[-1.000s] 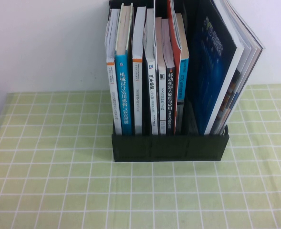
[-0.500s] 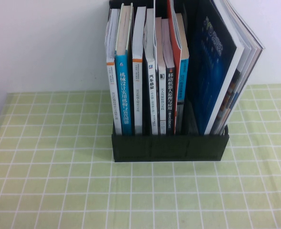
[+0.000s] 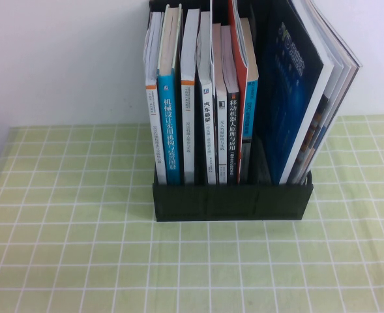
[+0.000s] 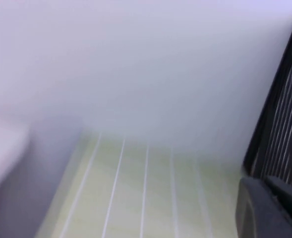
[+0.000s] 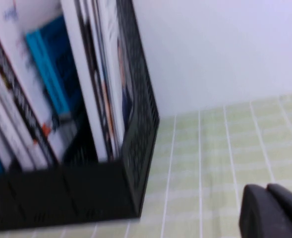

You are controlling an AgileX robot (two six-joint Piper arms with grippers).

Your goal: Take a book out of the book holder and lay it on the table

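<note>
Book (image 3: 309, 85) glossy, thin, leaning in book holder (image 3: 233, 202).

Little of the robot shows: the left end effector (image 4: 267, 210) and the right end effector (image 5: 272, 210) each appear as dark grey, matte, rounded plastic, blurred at the picture's edge.

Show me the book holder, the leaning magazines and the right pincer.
book holder (image 3: 231, 203): high view, low front wall.
leaning magazines (image 3: 296, 91): high view, dark blue cover.
right pincer (image 5: 272, 213): right wrist view, closed dark fingertips above the table.
</note>
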